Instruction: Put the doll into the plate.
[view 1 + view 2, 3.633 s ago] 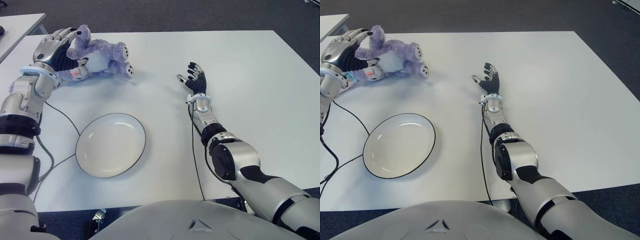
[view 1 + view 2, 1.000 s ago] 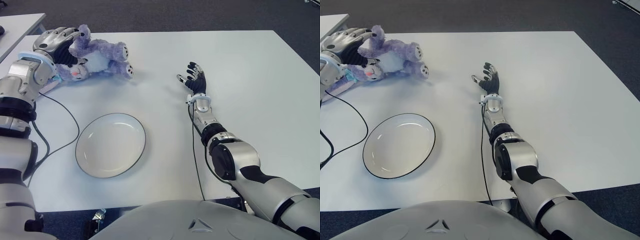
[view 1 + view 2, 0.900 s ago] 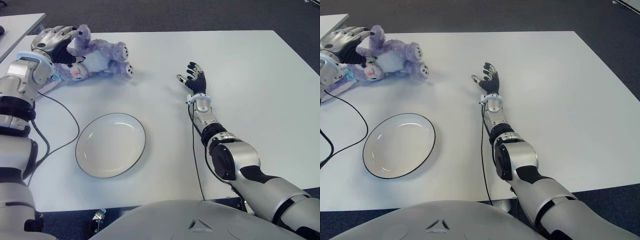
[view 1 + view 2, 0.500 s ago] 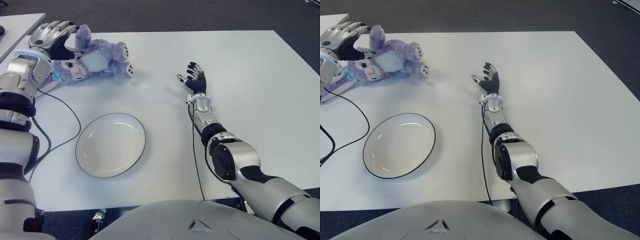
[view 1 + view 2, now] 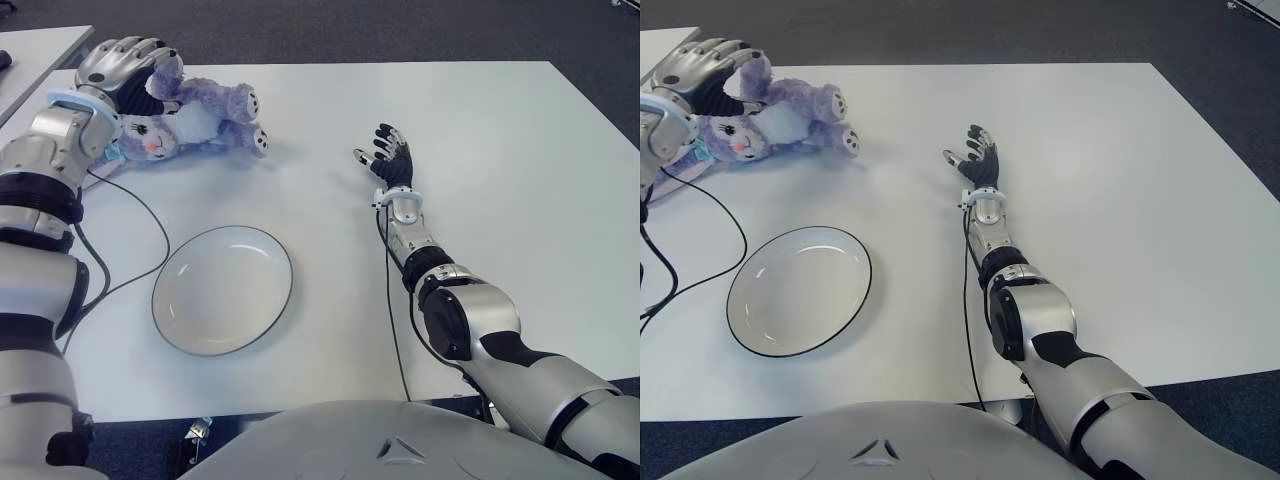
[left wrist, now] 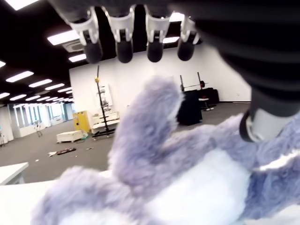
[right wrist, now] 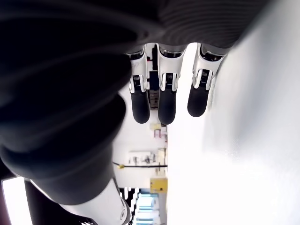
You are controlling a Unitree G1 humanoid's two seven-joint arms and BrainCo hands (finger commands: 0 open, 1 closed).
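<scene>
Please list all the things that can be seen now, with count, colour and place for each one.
doll: one, purple with a white belly, lying at the far left of the table.
plate: one, white with a dark rim, near left of the table, holding nothing.
table: one, white, under everything.
cables: dark, running over the table left of the plate.
left hand: one, silver and black, fingers open over the doll's head.
right hand: one, black, open, at the table's middle.

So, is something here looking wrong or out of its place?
Nothing is damaged or spilled. The doll lies on its side at the table's far left corner, under the open left hand. The plate is empty. The right hand shows open mid-table.
</scene>
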